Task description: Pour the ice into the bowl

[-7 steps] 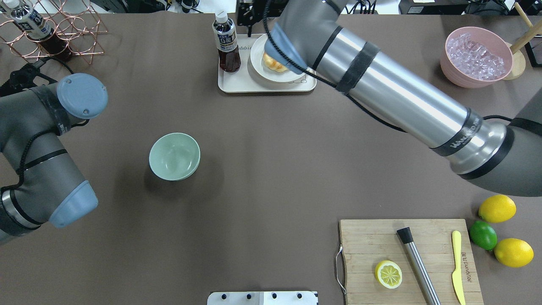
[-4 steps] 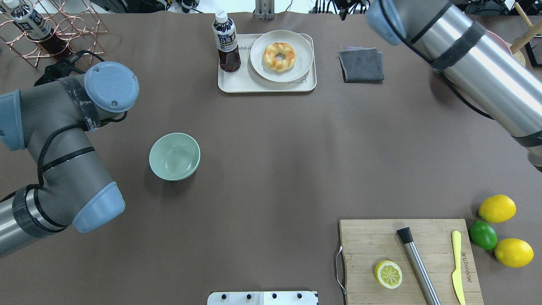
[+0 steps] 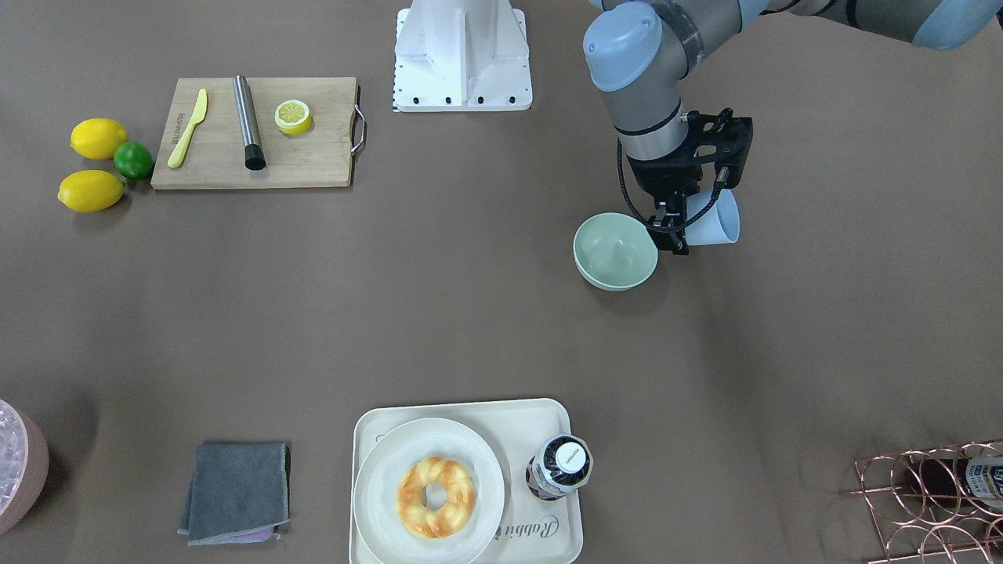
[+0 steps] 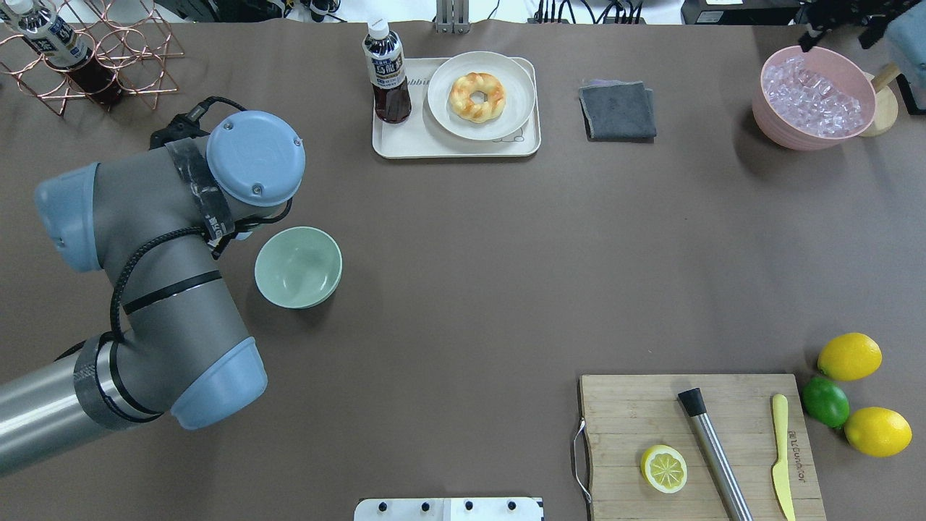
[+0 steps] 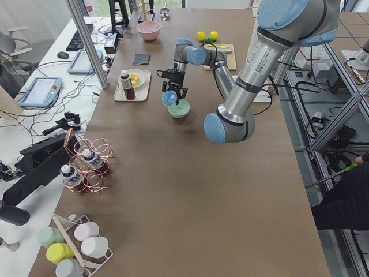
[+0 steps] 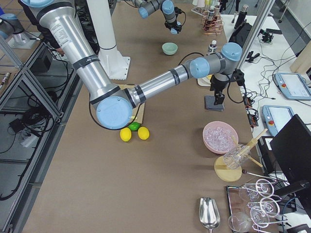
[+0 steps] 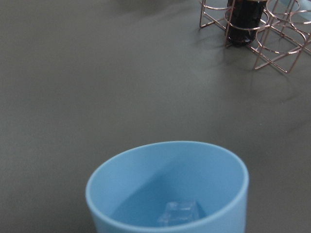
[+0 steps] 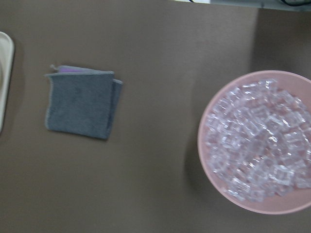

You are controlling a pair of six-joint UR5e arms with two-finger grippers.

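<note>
LEFT ARM AT THE BOWL: My left gripper grips a light blue cup, which is tipped on its side just beside the bowl with its mouth turned away from it. A cube of ice lies in the bottom of the cup. The bowl stands upright on the brown table, well apart from a pink bowl heaped with cubes in the far right corner. My right gripper hangs near that pink bowl and a grey cloth. Its jaws are wide apart.
</note>
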